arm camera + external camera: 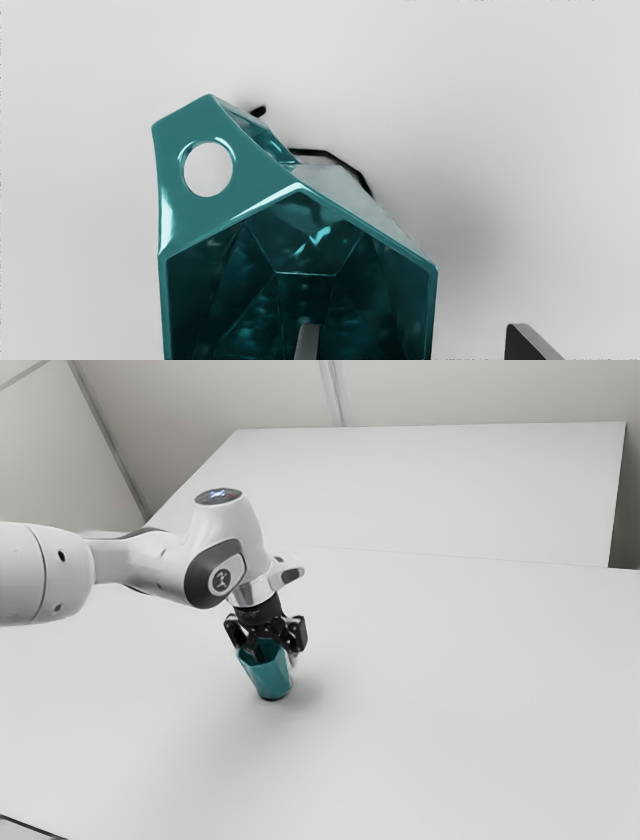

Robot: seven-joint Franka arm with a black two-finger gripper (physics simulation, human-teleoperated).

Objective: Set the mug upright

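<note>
Straddling one wall of the mug, the black two-finger claw (414,342) stands apart, with one finger (307,345) inside the mug's mouth and the other finger (531,348) outside that wall. In the wrist view there is space between the wall and each finger, so nothing is clamped. That placing makes sense, I judge, because an open pair astride the rim can close on the wall or draw off it without having to span the whole body.

The mug, a glossy teal, many-sided cup (268,678), is right beneath the claw, mouth up and base down. Its body seems to lean a little toward the exterior view's left; whether the base sits flat I cannot tell. The scene fits a cup about to be pinched by its wall as well as one just let go after righting.

On the mug's side is its angular teal handle (172,187), with a round hole through it. Beneath the mug spreads the smooth, pale grey bench (450,690), and above the mug the white jointed arm (150,565) reaches in from the exterior view's left.
</note>
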